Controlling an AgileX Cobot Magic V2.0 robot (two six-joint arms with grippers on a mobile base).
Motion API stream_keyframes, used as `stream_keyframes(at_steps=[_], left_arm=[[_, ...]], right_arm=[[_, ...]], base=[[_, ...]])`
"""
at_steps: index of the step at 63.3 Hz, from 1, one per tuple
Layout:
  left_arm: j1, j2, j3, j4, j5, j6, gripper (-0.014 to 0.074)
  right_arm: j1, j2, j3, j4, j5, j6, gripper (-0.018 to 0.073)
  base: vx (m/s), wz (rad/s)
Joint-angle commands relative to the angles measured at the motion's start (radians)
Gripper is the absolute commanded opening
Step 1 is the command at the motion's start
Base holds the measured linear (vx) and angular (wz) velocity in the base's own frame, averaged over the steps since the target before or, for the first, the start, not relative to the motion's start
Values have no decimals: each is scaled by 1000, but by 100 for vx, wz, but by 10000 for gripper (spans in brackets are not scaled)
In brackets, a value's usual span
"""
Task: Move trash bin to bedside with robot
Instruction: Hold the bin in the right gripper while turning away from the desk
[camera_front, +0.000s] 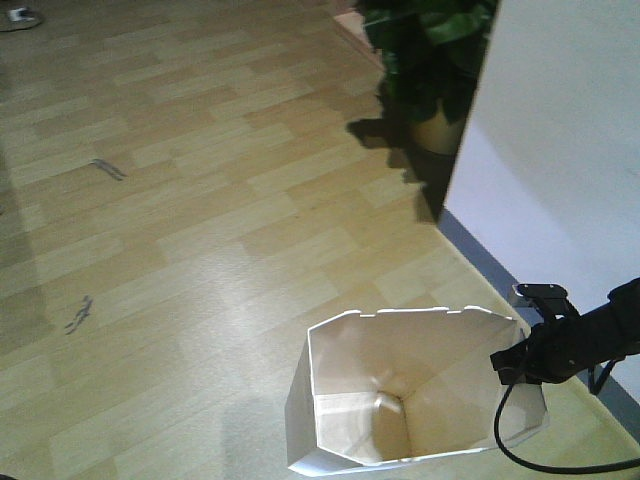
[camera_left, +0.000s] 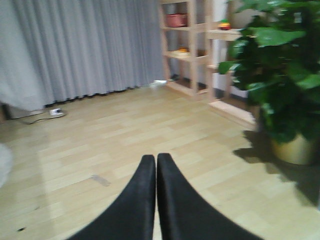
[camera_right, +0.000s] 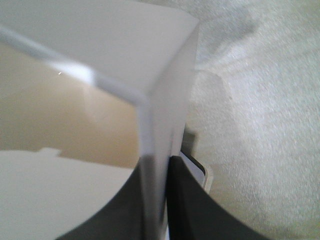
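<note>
Exterior front-facing view has the bin (camera_front: 400, 370) on the wood floor (camera_front: 200, 220), low in frame and just beside the white wall (camera_front: 560, 150). The right gripper (camera_front: 512, 365) is at its right rim. In the right wrist view that gripper (camera_right: 161, 167) is clamped on the bin's thin wall (camera_right: 167, 100), one finger on each side. The left gripper (camera_left: 156, 159) has its fingers pressed together on nothing, out over open floor.

I judge the grasp made and the move to the bed not finished: no bed shows in any view, so how much travel is left cannot be told.

The bin's near bottom edge is cut off by the frame, so I cannot tell if it is lifted or resting. The right arm runs out of frame, its cable (camera_front: 510, 440) looping below. The right wrist view is blurred, and the bin fills most of it. A plant (camera_front: 430, 60) stands beyond the wall's corner.
</note>
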Motion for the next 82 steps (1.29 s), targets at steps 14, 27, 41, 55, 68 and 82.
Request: stream_keyframes(at_steps=[14, 27, 41, 55, 68, 82], left_arm=[[-1, -5, -21, -5, -73, -4, -6], [-1, -5, -21, -5, -73, -4, -6], [-1, -5, -21, -5, -73, -4, -6], [-1, -5, -21, -5, -73, -4, -6], [-1, -5, -21, -5, -73, -4, -6], [-1, -5, -21, -5, -73, -4, -6]], right_arm=[[-4, -68, -5, 32, 199, -2, -5], [-4, -68, -5, 32, 199, -2, -5], [-4, -68, -5, 32, 199, -2, -5], [-4, -68, -5, 32, 199, -2, -5], [-4, -68, -5, 32, 199, -2, -5], [-4, -68, -5, 32, 199, -2, -5]], base=[[12, 49], [11, 43], [11, 41], [12, 33], [14, 18], [18, 7]])
